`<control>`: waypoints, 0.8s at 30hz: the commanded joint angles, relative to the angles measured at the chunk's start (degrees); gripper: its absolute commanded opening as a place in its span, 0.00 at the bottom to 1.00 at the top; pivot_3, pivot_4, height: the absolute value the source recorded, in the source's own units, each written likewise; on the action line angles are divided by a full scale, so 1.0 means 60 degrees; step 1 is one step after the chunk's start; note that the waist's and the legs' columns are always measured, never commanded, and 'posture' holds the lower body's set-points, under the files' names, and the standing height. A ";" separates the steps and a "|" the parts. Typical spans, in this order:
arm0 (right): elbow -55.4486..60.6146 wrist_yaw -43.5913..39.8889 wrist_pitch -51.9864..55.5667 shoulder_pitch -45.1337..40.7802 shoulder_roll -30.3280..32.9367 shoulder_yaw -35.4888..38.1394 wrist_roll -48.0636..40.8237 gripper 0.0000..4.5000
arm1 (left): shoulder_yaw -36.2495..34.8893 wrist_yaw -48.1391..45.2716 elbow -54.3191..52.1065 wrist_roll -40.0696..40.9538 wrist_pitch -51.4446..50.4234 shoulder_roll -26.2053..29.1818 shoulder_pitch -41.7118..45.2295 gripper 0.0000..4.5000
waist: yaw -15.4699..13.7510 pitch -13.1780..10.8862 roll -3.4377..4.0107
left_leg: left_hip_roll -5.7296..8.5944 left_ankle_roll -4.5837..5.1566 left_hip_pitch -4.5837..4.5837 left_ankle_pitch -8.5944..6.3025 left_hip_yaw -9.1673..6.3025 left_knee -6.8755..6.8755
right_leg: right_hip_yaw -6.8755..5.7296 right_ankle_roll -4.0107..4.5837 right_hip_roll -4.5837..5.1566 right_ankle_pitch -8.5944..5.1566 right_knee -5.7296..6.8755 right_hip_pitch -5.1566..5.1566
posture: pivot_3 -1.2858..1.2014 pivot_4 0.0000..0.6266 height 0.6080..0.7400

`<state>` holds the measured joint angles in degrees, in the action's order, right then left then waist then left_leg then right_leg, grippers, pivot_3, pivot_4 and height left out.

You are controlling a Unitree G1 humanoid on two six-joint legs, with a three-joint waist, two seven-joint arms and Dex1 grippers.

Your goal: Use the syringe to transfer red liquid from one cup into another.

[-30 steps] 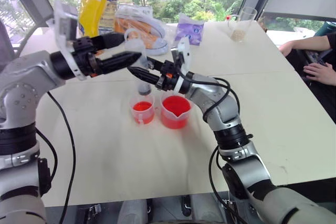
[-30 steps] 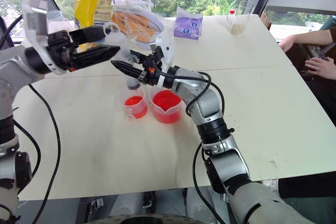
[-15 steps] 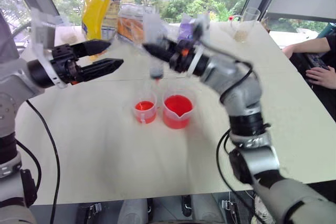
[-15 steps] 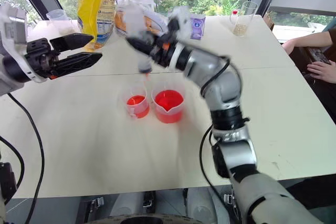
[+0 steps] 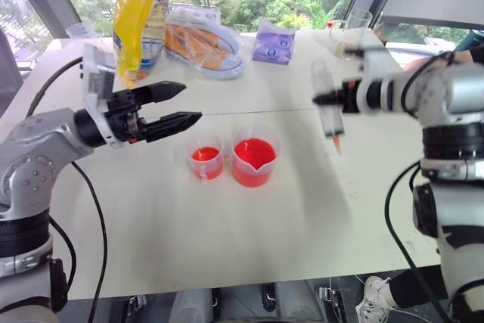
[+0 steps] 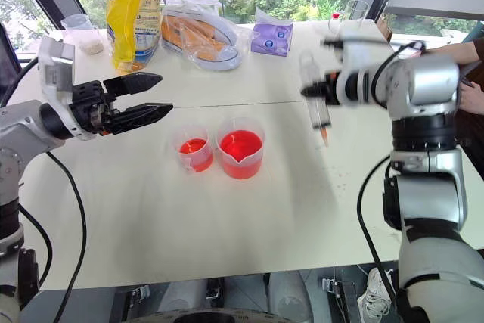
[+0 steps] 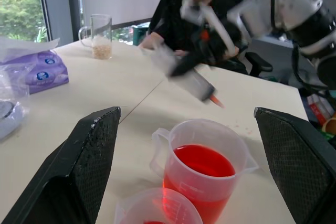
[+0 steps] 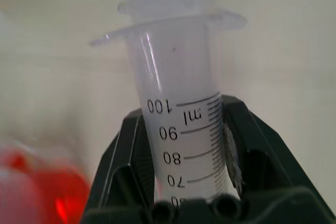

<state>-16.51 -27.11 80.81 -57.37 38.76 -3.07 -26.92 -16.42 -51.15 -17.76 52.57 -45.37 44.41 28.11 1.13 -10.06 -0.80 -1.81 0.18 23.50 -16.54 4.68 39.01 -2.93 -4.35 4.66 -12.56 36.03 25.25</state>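
— Did you catch that? A moment before, the right pincer [image 6: 324, 90] had been up over the two cups with the large clear plastic syringe with its black plunger seal and orange-red tip [image 6: 316, 107]. Then it swung well clear of them, out over bare tabletop [image 6: 249, 225].

— I did. It was pinching the barrel near the printed scale marks, and the syringe hung from it nearly upright, tip down. Both cups ended up well off to that pincer's left.

— And the left pincer [image 5: 183, 104]?

— Spread wide, holding nothing. It had drawn back a little. The smaller, narrower clear cup with the side handle [image 5: 206, 162] sat just below and beyond its fingertips, and the wider clear spouted measuring cup [image 5: 253, 161] stood right beside that one, further toward the right pincer.

— Both cups had bright orange-red liquid [image 5: 254, 153] in them. More in the wide one, I thought.

— Same here. I couldn't tell whether the barrel carried any; it looked mostly clear to me.

— So what did the swing away mean?

— My guess was a squirt into the small cup had just finished, and the syringe was being carried off, either to set down or before another draw.
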 commanded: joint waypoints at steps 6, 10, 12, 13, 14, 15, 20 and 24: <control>0.0024 0.0165 0.0202 0.0698 -0.0189 -0.0055 0.0529 0.30 | -0.0126 0.0526 -0.0540 0.0054 0.0283 -0.0179 -0.0019 0.93 | -0.0041 -0.0002 0.0004 | -0.0002 -0.0001 0.0000 0.0001 -0.0005 0.0004 | 0.0000 -0.0001 -0.0009 0.0000 0.0004 0.0001 | 0.52 0.24 1.00; -0.0143 0.0256 0.0417 0.0781 -0.0399 0.0158 0.0648 0.63 | -0.0060 0.0665 -0.0725 0.0101 0.0195 -0.0174 -0.0071 0.95 | -0.0050 -0.0002 0.0004 | 0.0000 -0.0001 0.0000 0.0001 -0.0004 0.0006 | 0.0001 -0.0001 -0.0008 0.0000 0.0002 -0.0001 | 0.52 0.24 1.00; -0.0099 0.0276 0.0418 0.0857 -0.0413 0.0175 0.0707 0.86 | -0.0064 0.0740 -0.0832 0.0157 0.0165 -0.0187 -0.0117 0.95 | -0.0057 -0.0002 0.0004 | 0.0000 -0.0001 0.0001 0.0001 -0.0005 0.0006 | 0.0001 -0.0001 -0.0008 0.0000 0.0002 -0.0001 | 0.52 0.24 1.00; -0.0056 0.0289 0.0443 0.0896 -0.0418 0.0202 0.0718 0.98 | -0.0053 0.0743 -0.0904 0.0196 0.0145 -0.0184 -0.0155 0.95 | -0.0059 -0.0003 0.0004 | 0.0000 -0.0001 0.0001 0.0001 -0.0006 0.0006 | 0.0001 -0.0001 -0.0008 0.0000 0.0002 -0.0002 | 0.52 0.24 1.00; 0.0010 0.0287 0.0468 0.0930 -0.0412 0.0234 0.0711 0.99 | -0.0039 0.0717 -0.0970 0.0218 0.0136 -0.0160 -0.0199 0.95 | -0.0061 -0.0003 0.0004 | 0.0000 -0.0001 0.0002 0.0001 -0.0006 0.0006 | 0.0001 -0.0001 -0.0008 0.0000 0.0002 -0.0002 | 0.52 0.24 1.00; 0.0115 0.0266 0.0465 0.0963 -0.0377 0.0248 0.0700 0.99 | -0.0028 0.0687 -0.1010 0.0275 0.0081 -0.0118 -0.0234 0.95 | -0.0059 -0.0003 0.0004 | 0.0000 -0.0001 0.0002 0.0001 -0.0006 0.0006 | 0.0001 -0.0001 -0.0008 0.0000 0.0001 -0.0002 | 0.52 0.24 1.00; 0.2230 -0.1150 -0.0924 0.1300 0.1027 -0.0565 0.0610 0.99 | -0.0218 0.0341 -0.1120 0.0346 -0.0076 0.0393 -0.0658 0.95 | -0.0060 -0.0011 0.0018 | 0.0001 -0.0001 0.0003 0.0000 -0.0010 0.0006 | 0.0001 -0.0002 -0.0009 -0.0001 0.0000 -0.0001 | 0.52 0.24 1.00; 0.3611 -0.2521 -0.1763 0.1496 0.2143 -0.0292 0.0149 0.99 | -0.0514 -0.0075 -0.1217 0.0339 -0.0084 0.1018 -0.1329 0.95 | -0.0034 -0.0018 0.0024 | 0.0000 0.0001 0.0006 -0.0001 -0.0010 0.0004 | 0.0000 -0.0011 -0.0010 -0.0008 -0.0001 0.0006 | 0.52 0.24 1.00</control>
<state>0.72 -38.61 73.01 -48.05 49.97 -6.70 -24.21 -16.99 -50.37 -23.56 54.20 -46.01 49.18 20.58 0.93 -10.17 -0.66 -1.82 0.18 23.53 -16.55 4.62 39.03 -2.93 -4.42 4.59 -12.61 36.01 25.29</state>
